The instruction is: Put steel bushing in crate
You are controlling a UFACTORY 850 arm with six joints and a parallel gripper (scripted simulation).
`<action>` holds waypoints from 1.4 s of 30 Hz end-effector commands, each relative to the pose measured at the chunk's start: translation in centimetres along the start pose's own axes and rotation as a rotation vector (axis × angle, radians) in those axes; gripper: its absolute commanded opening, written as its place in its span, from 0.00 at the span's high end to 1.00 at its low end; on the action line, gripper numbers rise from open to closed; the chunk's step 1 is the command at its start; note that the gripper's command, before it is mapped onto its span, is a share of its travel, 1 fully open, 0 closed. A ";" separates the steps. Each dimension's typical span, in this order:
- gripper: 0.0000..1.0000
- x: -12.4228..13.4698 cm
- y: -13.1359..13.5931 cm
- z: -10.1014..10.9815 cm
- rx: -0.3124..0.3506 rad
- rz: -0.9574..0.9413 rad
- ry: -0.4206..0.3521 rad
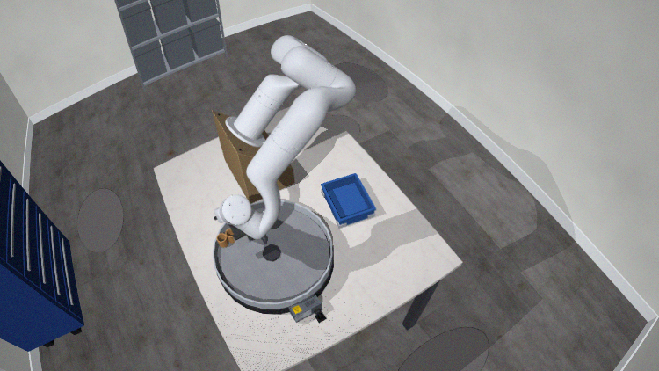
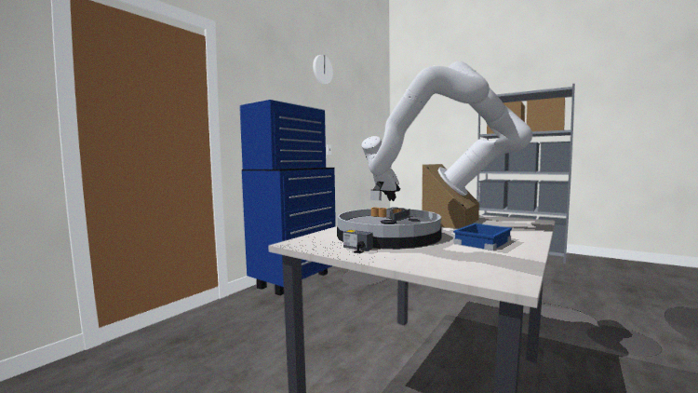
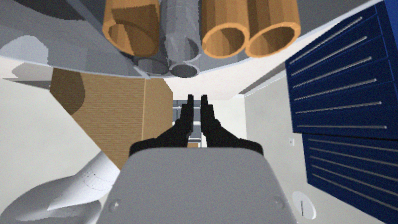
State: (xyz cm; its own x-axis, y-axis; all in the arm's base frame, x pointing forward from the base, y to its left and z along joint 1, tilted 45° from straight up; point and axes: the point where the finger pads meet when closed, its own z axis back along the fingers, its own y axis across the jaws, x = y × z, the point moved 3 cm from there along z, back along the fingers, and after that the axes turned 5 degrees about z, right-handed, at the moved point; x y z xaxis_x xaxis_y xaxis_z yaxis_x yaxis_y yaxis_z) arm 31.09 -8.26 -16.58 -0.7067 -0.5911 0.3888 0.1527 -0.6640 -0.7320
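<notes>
The grey turning table [image 1: 274, 258] carries a cluster of bushings near its left rim. In the wrist view, three orange bushings [image 3: 225, 27] and three grey steel bushings [image 3: 182, 37] stand side by side just beyond my fingertips. My gripper [image 3: 197, 102] is slightly open, with nothing between its black fingers. In the side view it [image 2: 385, 194] hangs a little above the cluster [image 2: 385, 211]. From above, the arm's wrist covers most of the cluster; only the orange bushings [image 1: 224, 238] show. The blue crate [image 1: 347, 197] sits empty to the right of the turning table.
A brown cardboard box [image 1: 239, 156] stands behind the turning table, by the arm's base. A small grey control box [image 1: 305, 308] sits at the turning table's front edge. A blue tool cabinet [image 2: 285, 185] stands beside the table.
</notes>
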 end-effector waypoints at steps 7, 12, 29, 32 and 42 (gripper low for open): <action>0.90 -0.2 0.1 -0.1 -0.007 -0.001 -0.018; 0.90 -0.2 0.1 0.0 -0.008 0.000 -0.017; 0.90 -0.3 0.1 0.1 -0.015 0.004 -0.014; 0.90 -0.3 0.1 0.0 -0.015 0.004 -0.014; 0.90 -1.8 0.2 -1.8 -0.015 0.004 -0.014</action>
State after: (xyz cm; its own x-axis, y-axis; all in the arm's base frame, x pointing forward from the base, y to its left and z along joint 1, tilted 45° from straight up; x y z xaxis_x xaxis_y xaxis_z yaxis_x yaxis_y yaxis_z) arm 31.07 -6.87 -18.06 -0.6949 -0.6012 0.3945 0.1439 -0.6538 -0.7429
